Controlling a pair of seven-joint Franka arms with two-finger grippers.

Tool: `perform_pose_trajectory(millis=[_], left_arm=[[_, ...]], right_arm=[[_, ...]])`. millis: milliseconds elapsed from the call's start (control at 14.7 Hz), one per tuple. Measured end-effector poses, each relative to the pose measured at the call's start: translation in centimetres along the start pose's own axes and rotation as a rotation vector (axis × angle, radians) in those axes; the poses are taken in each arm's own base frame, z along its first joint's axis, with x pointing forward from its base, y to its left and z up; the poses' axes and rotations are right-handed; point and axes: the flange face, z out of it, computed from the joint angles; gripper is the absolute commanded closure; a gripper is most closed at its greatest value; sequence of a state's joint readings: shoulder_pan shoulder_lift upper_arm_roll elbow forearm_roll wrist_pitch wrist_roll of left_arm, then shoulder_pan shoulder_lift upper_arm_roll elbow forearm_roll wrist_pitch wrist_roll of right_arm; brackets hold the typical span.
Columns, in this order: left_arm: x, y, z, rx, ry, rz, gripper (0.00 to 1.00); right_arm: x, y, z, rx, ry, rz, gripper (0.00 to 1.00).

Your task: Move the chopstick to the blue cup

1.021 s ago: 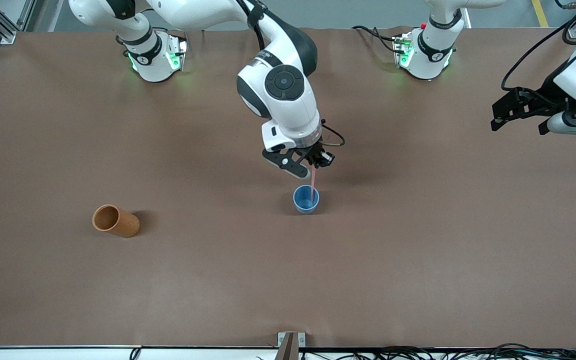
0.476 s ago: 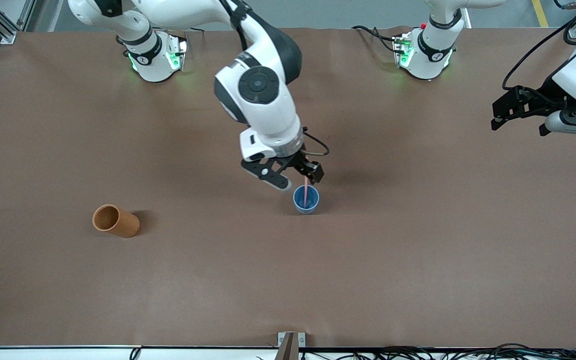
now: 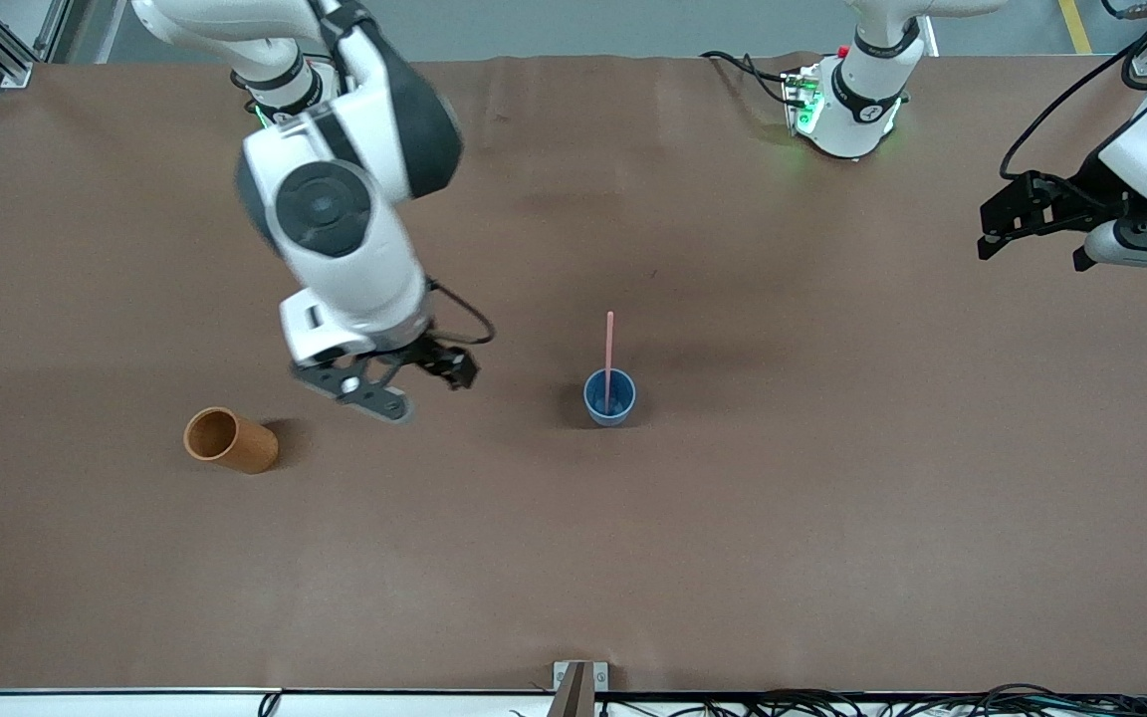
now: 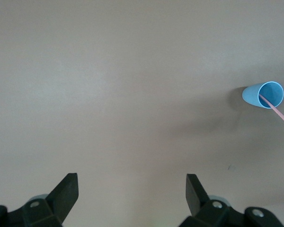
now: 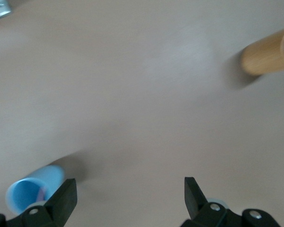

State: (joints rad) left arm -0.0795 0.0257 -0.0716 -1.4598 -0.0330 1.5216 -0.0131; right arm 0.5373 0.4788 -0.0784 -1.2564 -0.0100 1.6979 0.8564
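The blue cup (image 3: 609, 397) stands upright near the middle of the table. The pale-pink chopstick (image 3: 609, 354) stands in it, its top end sticking well above the rim. The cup also shows in the left wrist view (image 4: 262, 94) with the chopstick (image 4: 279, 110), and in the right wrist view (image 5: 32, 190). My right gripper (image 3: 414, 383) is open and empty, up over bare table between the blue cup and the orange-brown cup. My left gripper (image 3: 1036, 234) is open and empty, and its arm waits at its end of the table.
An orange-brown cylindrical cup (image 3: 230, 440) stands upright toward the right arm's end, its mouth facing up; it also shows in the right wrist view (image 5: 270, 52). A brown cloth (image 3: 832, 518) covers the table. Both arm bases stand along the edge farthest from the front camera.
My right gripper has opened and let go of the chopstick, which now stands in the blue cup. The right arm has swung away toward the orange-brown cup. The left arm has not moved.
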Motion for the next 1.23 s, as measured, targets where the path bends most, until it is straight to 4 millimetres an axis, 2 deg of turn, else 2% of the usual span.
perform_pose_trajectory(millis=[204, 340, 476, 681, 885, 1225], left_arm=[[0.0, 0.0, 0.0, 0.0, 0.0, 0.0, 0.0], [0.0, 0.0, 0.0, 0.0, 0.0, 0.001, 0.0], [0.0, 0.0, 0.0, 0.0, 0.0, 0.001, 0.0], [0.0, 0.0, 0.0, 0.0, -0.001, 0.001, 0.0], [0.0, 0.0, 0.1, 0.0, -0.001, 0.001, 0.0], [0.1, 0.0, 0.1, 0.0, -0.002, 0.001, 0.0]], right_arm=[[3.3, 7.0, -0.3, -0.02, -0.025, -0.003, 0.0], [4.2, 11.9, -1.6, -0.017, -0.038, -0.023, 0.0], [3.9, 16.1, -3.1, -0.009, -0.045, -0.031, 0.0], [3.0, 20.8, -5.8, 0.003, -0.044, -0.038, 0.0], [3.6, 26.4, -8.5, 0.015, -0.043, -0.085, 0.0], [4.9, 35.2, -11.9, 0.032, -0.033, -0.137, 0.0]])
